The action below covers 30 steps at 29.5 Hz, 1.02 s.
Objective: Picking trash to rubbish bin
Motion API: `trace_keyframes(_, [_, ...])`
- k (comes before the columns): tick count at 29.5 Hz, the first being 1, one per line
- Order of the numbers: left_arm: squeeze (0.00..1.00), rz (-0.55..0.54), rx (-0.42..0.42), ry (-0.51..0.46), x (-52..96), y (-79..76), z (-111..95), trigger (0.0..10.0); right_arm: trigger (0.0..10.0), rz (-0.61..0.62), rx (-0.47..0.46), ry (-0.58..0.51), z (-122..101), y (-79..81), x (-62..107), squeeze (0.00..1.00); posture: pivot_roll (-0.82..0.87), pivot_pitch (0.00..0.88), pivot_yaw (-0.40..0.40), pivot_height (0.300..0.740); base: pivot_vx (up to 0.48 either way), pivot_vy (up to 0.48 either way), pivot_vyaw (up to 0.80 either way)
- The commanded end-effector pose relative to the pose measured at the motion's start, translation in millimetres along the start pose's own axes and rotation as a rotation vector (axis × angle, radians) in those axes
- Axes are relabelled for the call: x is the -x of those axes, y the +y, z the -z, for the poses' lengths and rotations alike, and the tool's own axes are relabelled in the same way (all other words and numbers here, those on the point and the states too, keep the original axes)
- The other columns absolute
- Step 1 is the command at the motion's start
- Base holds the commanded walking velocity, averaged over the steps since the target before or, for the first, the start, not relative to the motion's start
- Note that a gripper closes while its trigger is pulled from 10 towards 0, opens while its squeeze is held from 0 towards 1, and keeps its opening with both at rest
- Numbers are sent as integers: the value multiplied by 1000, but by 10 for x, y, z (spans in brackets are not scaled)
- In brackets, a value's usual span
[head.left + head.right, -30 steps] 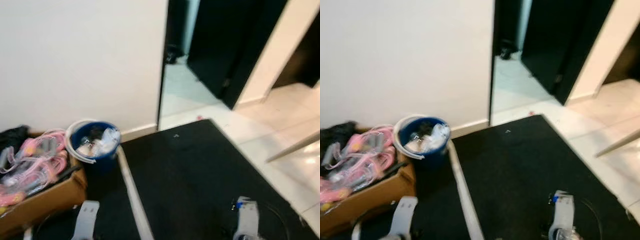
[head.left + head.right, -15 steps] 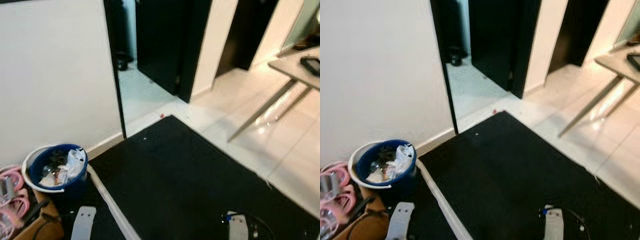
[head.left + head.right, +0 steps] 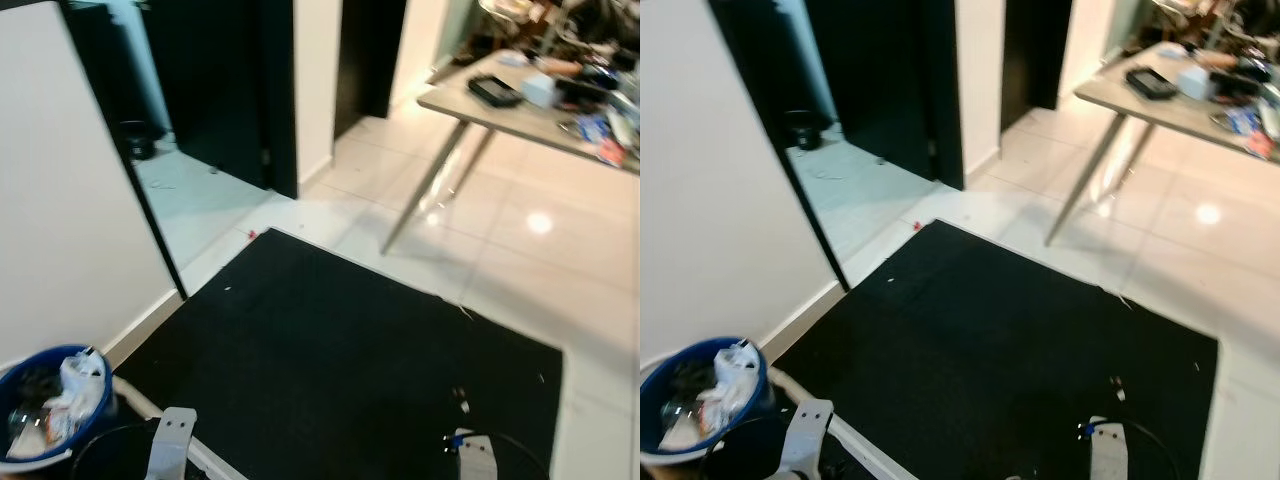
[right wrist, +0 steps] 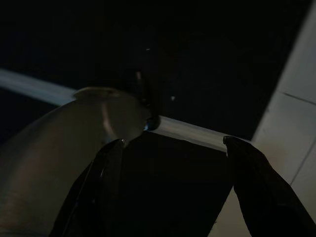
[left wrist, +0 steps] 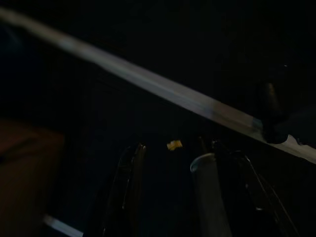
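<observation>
A blue rubbish bin (image 3: pixel 42 418) with a white rim stands on the floor at my lower left, by the white wall; it holds crumpled plastic and paper (image 3: pixel 728 372). Small pale scraps (image 3: pixel 458 395) lie on the black mat (image 3: pixel 340 370) ahead to the right. Both silver arms hang low, left (image 3: pixel 172 442) and right (image 3: pixel 476 458). In the dark left wrist view the left gripper (image 5: pixel 172 150) is open over dark floor, with a tiny yellow crumb (image 5: pixel 174 144) beyond its tips. The right gripper (image 4: pixel 175 143) is open and holds nothing, above the mat near pale tiles (image 4: pixel 291 123).
A table (image 3: pixel 1170 100) on slanted metal legs, cluttered with items, stands at the upper right on glossy tiles. A dark doorway (image 3: pixel 215 90) opens ahead. A tiny red speck (image 3: pixel 250 234) lies on the tiles by the mat's far corner. A pale strip (image 5: pixel 148 86) crosses the floor.
The camera has swung right: the bin slid to the lower left corner, the cardboard box with pink items left the picture, and the table came into view. Both arms still hang.
</observation>
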<state>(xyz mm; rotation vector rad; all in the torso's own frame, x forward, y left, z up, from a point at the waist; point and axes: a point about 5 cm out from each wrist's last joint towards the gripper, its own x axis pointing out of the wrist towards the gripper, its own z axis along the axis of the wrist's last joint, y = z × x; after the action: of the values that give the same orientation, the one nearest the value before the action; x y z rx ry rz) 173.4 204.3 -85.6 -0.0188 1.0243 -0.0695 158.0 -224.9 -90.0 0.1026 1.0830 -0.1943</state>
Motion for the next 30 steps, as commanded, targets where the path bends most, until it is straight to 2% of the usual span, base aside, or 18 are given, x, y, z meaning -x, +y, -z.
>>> trace_keyframes(1, [0, -8, 14, 9, 5, -4, 52, 10000, 10000, 0, 10, 16, 35, 4, 2, 0, -46, 42, 61, 740, 0, 0, -800])
trace_keyframes(7, [0, -42, 41, 18, 39, 88, 133, 10000, 10000, -7, 36, 13, 15, 20, -2, 0, -34, 54, 46, 740, 0, 0, -800])
trace_keyframes(18, [0, -78, 68, -15, 51, 179, 54, 10000, 10000, -2, 50, -14, -103, -4, -6, 0, -16, 67, 31, 740, 0, 0, -800])
trace_keyframes(28, [0, -78, 85, -45, 40, 178, -30, 10000, 10000, 23, 50, -43, -163, -34, -4, 0, -17, 74, 34, 740, 0, 0, -800])
trace_keyframes(30, [0, -71, 85, -47, 36, 163, -35, 10000, 10000, 29, 56, -45, -164, -40, -4, 0, -17, 74, 34, 740, 0, 0, 0])
